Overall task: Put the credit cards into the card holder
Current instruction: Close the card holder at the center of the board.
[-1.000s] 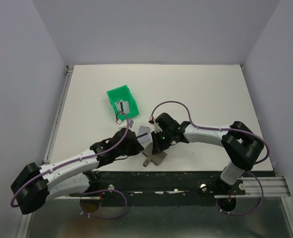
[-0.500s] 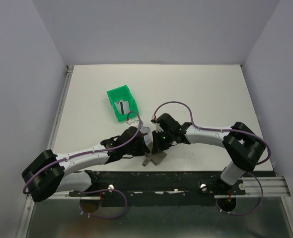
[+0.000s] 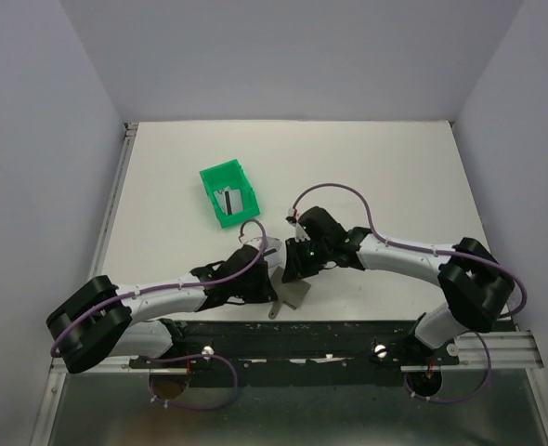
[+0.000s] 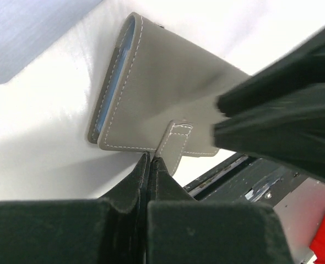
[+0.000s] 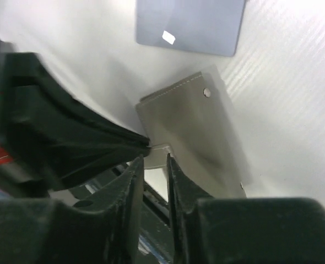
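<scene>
A: Wallet: where is it against the fingers?

B: On the desk by the near edge, between the two arms. Its tab reaches the tips of the left fingers, which are pressed together. Whether they nip the tab I cannot tell. The right fingers stand spread, the tab's end at the gap between them, clamping nothing.

A: And its look?

B: Grey-brown with pale stitching, folded over, with blue-grey lining showing along one open edge.

A: Which way does it point?

B: Tab toward the near edge, a little left. It is about square, so I see no clear long axis, and it lies skewed to the desk edge. A grey card lies flat near it, not touching.
</scene>
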### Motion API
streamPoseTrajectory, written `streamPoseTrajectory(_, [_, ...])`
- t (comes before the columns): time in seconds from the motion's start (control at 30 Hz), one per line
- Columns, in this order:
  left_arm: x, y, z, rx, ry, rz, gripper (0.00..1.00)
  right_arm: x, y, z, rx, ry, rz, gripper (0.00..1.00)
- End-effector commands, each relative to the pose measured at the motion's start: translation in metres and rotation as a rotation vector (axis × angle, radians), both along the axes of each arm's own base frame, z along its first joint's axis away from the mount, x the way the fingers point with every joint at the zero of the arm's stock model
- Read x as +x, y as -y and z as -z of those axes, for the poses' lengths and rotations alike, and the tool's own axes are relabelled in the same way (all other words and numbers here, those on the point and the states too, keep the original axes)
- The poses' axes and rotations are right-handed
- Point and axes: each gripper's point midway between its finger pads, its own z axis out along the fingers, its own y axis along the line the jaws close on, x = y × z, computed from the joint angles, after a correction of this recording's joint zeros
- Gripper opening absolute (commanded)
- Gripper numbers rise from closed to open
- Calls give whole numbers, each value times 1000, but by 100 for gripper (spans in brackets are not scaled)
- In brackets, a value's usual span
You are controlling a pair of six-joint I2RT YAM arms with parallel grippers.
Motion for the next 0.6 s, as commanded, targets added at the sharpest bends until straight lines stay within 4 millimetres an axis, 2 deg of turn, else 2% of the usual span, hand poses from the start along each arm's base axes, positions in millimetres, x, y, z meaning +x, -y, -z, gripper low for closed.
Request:
streamPoseTrajectory(0.0, [-10, -3, 7, 4, -27, 16, 0, 9, 6, -34, 57, 68, 18, 35])
streamPoseTrajectory(0.1, [-11, -4, 13, 19, -42, 19, 0, 19, 22, -36, 29, 103, 38, 43])
streamPoseTrajectory(0.27, [-13, -5, 20, 34, -59, 18, 0, 24, 46, -15, -59, 114, -11, 59])
streamPoseTrajectory(0.43, [-12, -6, 23, 44, -62, 15, 0, 10, 41, 0, -21, 64, -167, 64])
streamPoseTrajectory(0.57, [-13, -7, 24, 48, -64, 11, 0, 2, 33, 6, 49, 20, -215, 64])
